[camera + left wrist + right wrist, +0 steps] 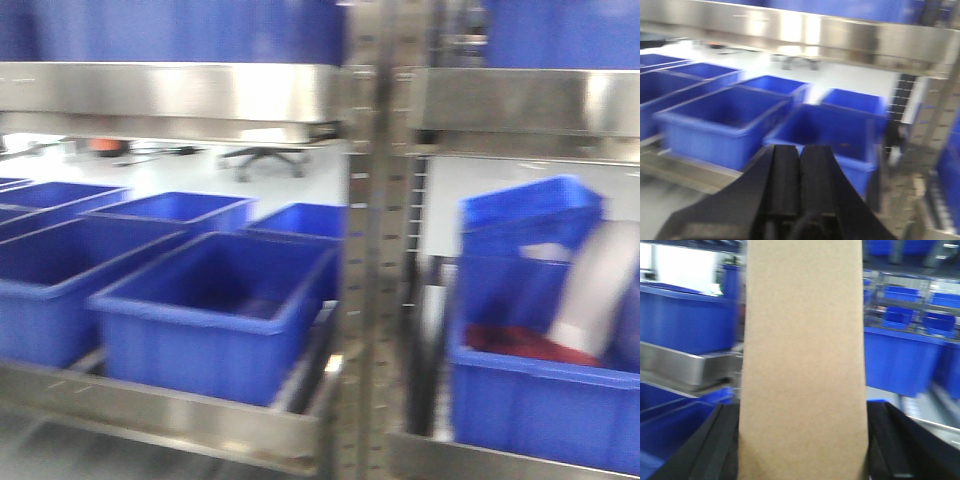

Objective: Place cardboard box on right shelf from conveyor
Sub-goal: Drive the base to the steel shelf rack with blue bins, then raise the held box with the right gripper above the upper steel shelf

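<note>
The plain tan cardboard box (802,340) fills the middle of the right wrist view, upright between the black fingers (722,440) of my right gripper (802,412), which is shut on its two sides. My left gripper (800,152) is shut with its pads pressed together and nothing between them; it faces blue bins. The right shelf (520,100) is shiny steel with a tall front lip, right of the perforated upright (375,250). The conveyor is out of view. Neither gripper shows in the front view.
Several open blue bins (215,310) stand on the left steel shelf (160,415). On the lower right tier a blue bin (540,400) holds something red and a white object (600,290). A steel shelf edge (685,367) lies left of the held box.
</note>
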You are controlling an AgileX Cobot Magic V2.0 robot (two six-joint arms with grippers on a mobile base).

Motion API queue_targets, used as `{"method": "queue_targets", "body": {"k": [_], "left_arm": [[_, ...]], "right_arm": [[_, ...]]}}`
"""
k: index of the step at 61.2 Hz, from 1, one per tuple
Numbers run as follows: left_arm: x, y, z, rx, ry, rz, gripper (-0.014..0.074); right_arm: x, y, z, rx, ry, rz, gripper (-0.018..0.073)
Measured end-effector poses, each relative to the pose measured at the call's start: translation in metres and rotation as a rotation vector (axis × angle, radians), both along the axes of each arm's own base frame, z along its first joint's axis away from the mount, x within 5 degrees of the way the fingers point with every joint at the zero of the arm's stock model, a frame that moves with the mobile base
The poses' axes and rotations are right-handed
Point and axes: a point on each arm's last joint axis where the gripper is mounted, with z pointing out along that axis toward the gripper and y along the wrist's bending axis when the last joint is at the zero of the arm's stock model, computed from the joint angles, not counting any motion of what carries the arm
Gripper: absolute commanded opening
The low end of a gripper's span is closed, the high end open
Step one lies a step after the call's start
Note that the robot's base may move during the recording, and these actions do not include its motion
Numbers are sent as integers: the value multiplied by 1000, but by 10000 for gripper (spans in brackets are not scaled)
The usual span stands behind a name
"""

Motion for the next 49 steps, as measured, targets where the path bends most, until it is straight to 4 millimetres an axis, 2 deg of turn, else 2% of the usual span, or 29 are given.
{"method": "queue_targets", "body": {"k": [49], "left_arm": [[0, 0, 0, 0, 0, 0, -119]], "right_arm": [[0, 0, 0, 0, 0, 0, 55]]}}
